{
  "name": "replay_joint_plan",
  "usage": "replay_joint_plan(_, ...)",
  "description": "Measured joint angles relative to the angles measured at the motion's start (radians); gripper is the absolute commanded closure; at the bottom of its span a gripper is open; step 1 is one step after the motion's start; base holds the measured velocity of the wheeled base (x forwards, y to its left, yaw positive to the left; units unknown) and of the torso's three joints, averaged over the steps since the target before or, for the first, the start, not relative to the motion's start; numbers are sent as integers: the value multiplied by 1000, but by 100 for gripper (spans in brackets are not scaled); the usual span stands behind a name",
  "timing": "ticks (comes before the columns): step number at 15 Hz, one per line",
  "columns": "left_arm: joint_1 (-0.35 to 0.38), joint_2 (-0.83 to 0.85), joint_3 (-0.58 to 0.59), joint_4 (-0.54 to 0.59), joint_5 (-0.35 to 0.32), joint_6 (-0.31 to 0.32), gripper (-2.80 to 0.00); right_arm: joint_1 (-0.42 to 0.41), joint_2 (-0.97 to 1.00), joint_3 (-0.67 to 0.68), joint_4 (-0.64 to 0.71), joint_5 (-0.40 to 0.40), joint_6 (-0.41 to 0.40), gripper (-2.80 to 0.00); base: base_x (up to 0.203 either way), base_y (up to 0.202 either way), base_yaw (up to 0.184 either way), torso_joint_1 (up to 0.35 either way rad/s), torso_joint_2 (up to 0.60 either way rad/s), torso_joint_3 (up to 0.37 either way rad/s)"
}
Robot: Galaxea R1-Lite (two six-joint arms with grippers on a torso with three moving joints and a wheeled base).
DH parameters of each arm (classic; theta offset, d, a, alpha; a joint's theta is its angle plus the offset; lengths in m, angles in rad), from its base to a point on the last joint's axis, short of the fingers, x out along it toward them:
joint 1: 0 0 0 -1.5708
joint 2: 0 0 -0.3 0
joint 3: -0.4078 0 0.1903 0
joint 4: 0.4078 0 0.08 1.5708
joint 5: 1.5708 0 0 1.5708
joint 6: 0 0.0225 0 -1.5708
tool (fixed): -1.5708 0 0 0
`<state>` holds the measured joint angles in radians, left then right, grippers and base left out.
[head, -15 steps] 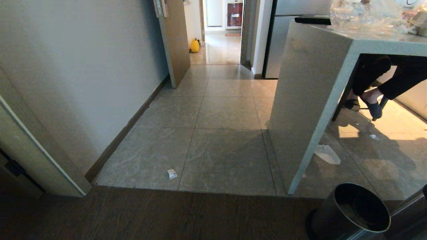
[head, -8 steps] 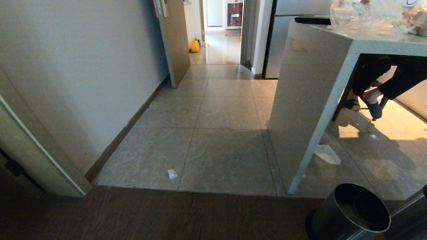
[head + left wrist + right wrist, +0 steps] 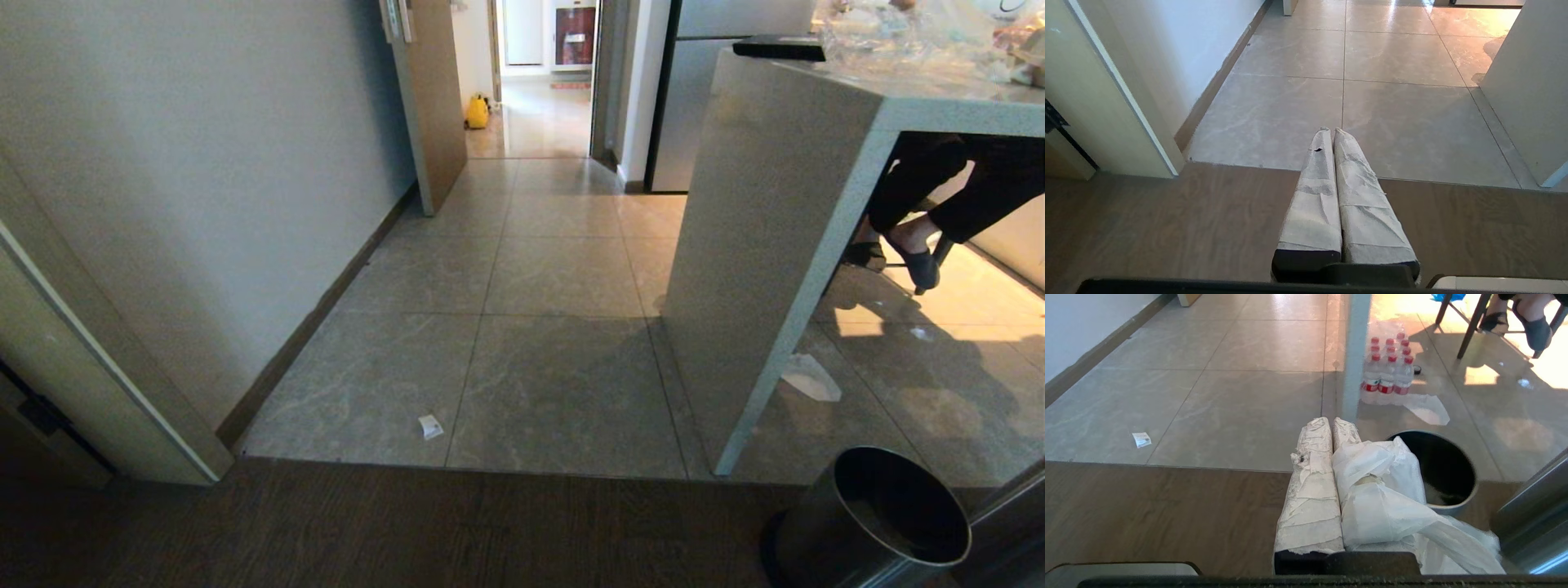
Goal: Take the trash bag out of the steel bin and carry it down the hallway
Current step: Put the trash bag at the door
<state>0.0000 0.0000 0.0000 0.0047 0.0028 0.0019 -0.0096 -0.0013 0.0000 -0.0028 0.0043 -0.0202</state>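
The steel bin [image 3: 808, 539] stands on the dark wood floor at the lower right of the head view, its dark mouth open upward. In the right wrist view the bin [image 3: 1437, 469] lies just beyond my right gripper [image 3: 1333, 421]. That gripper is shut on the white trash bag [image 3: 1384, 498], which is draped over one finger and trails off to the side. My left gripper [image 3: 1332, 130] is shut with nothing in it, over the edge between wood and tile. Neither arm shows in the head view. The hallway shows as a bright glossy floor [image 3: 543, 114] beyond the far doorway.
A stone counter [image 3: 759, 245] stands right of the tiled path, with a person's legs [image 3: 914, 245] under it. A paper scrap [image 3: 430, 426] and a white sheet [image 3: 808, 377] lie on the tiles. A pack of bottles [image 3: 1388, 367] sits behind the counter's leg. An open door [image 3: 429, 98] stands far left.
The whole head picture has shifted slightly to the right, so the camera has moved. Nothing in the scene has moved by itself.
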Motion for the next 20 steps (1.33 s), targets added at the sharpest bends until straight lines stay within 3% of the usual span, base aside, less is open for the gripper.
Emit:
replay_joint_plan(13, 0, 0, 0, 0, 0, 0, 0, 0, 0, 0, 0, 0, 1, 0, 5, 18, 1, 0, 1, 1)
replay_joint_plan(20, 0, 0, 0, -1, 0, -2, 0, 0, 0, 0, 0, 0, 1, 0, 184, 0, 1, 3, 3, 2)
